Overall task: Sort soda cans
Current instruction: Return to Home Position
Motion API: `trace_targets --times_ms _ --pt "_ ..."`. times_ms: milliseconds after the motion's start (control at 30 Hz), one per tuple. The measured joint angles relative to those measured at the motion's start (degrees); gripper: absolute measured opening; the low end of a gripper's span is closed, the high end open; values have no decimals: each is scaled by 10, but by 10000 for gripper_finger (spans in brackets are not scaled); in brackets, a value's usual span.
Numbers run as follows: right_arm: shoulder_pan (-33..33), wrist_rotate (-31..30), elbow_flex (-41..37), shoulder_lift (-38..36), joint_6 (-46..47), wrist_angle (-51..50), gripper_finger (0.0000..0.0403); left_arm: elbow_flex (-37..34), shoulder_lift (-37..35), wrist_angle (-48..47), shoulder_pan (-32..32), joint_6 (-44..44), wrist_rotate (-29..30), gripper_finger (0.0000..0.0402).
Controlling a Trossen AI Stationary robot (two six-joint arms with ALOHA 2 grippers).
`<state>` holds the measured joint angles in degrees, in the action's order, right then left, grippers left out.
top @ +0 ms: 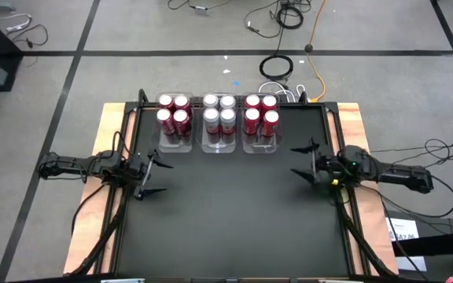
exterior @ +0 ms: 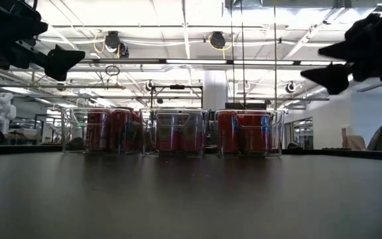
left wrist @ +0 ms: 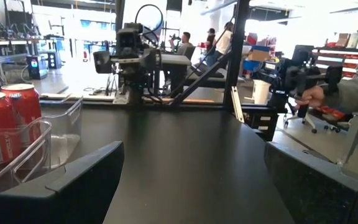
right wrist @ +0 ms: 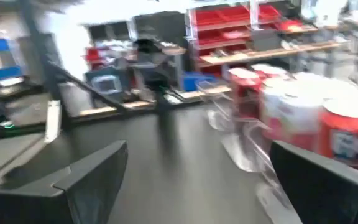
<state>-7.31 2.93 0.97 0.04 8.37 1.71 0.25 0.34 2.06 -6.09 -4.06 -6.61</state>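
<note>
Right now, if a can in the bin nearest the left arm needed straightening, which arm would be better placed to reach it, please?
Left, I'd judge. The left pincer, open, hovers close to that bin; the right pincer, also open, sits across the table, nearer the opposite bin.

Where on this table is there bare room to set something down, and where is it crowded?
Crowded: the far edge, where the left bin, middle bin and right bin stand close together, each holding four cans. Bare: the table from there to its near edge, between the left gripper and right gripper.
</note>
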Motion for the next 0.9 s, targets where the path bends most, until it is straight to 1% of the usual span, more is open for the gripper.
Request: trace_targets --times_ms 67,267,900 --pt "0 -27 0 7 11 -9 386 0 0 0 0 0 0 395" --pt "0 -46 -1 13 8 -6 386 0 0 0 0 0 0 395" --pt "0 -42 -1 23 15 -7 386 0 0 0 0 0 0 395"
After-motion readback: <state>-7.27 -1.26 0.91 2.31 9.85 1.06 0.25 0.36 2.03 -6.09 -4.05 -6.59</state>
